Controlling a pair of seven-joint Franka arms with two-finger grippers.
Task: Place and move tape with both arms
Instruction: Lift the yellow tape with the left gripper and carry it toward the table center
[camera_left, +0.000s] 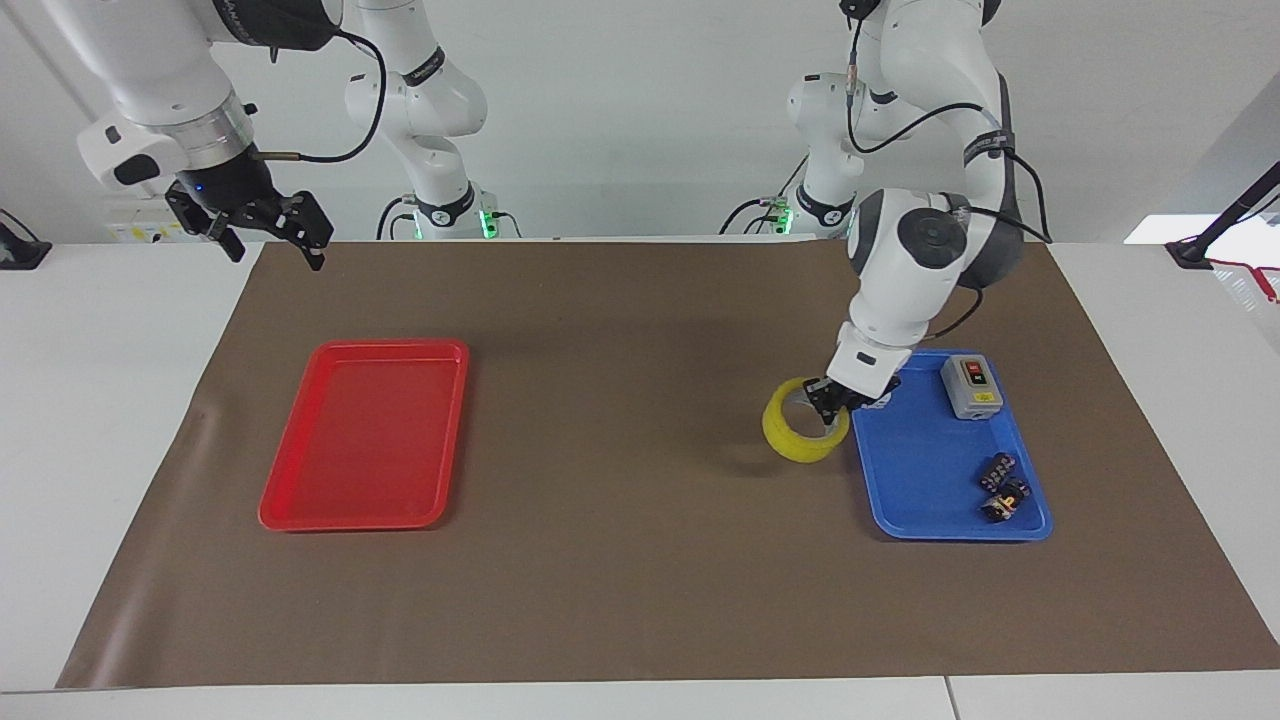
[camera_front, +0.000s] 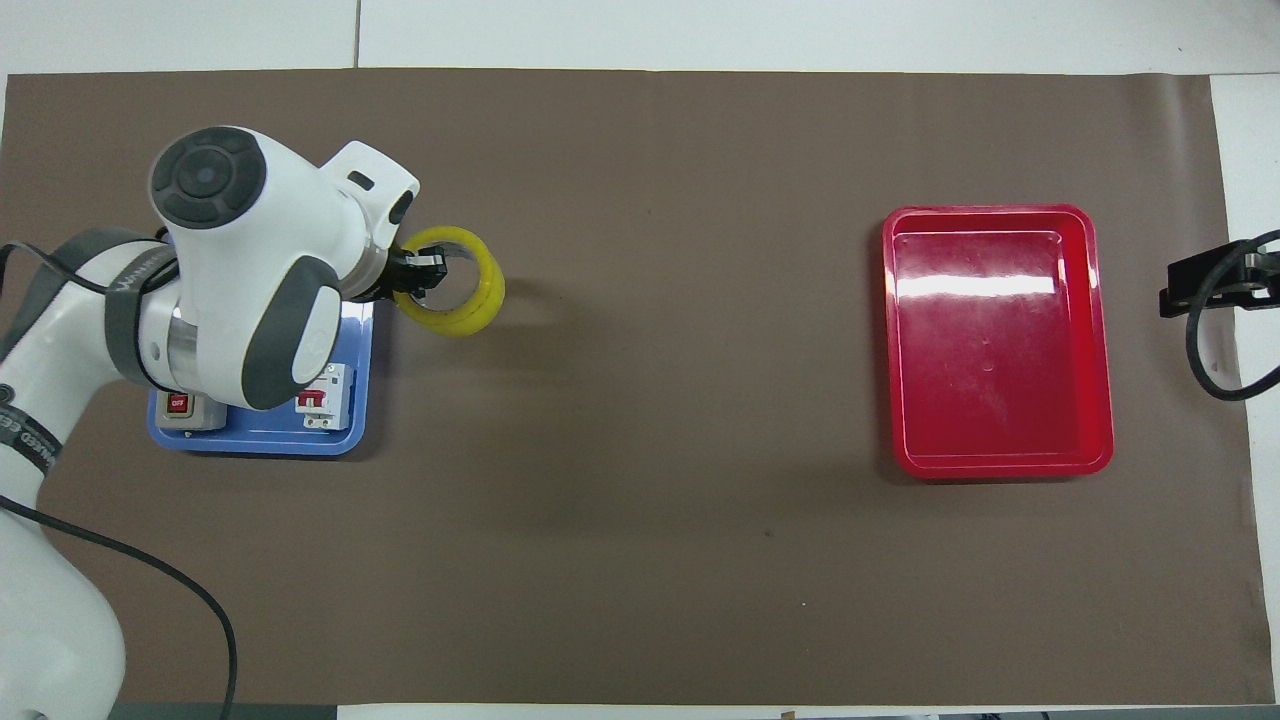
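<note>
tape (camera_left: 803, 432) looks light and stiff, pinched through its wall at its 3 o'clock by the clenched left gripper (camera_left: 829, 397); right gripper (camera_left: 268, 232) waits released.

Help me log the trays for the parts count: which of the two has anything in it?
The blue tray, at the left arm's end of the table. It holds a grey switch box and small black parts; the red tray holds nothing.

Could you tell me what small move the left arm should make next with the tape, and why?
Probably carry it on toward the table's middle: the left gripper holds the tape just past the blue tray, the red tray lies toward the right arm's end, and the right gripper waits, open.
</note>
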